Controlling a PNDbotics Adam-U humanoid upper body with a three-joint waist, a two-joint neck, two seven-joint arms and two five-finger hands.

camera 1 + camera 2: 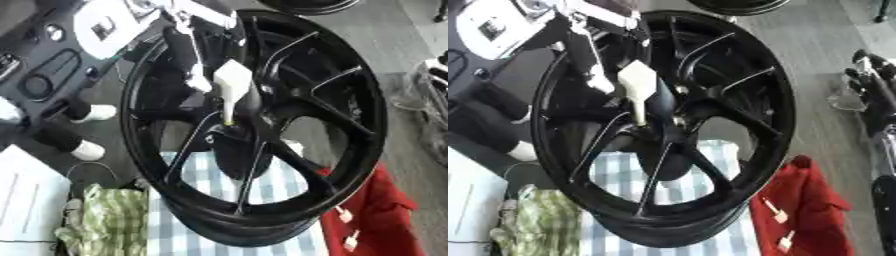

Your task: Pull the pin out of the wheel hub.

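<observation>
The left hand (197, 60) pinches the pale, rigid, light-looking pin (232, 85) by its broad head, just above the wheel hub (236, 145).

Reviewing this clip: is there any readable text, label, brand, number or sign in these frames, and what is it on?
None can be read.
White plate on the left arm: a dark mark, too blurred to read.
Small white tags on the red cloth: nothing legible.
Black wheel: no lettering visible.

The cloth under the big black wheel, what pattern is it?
Blue-and-white checks on the cloth under the wheel, clearest in the left eye view.
</observation>
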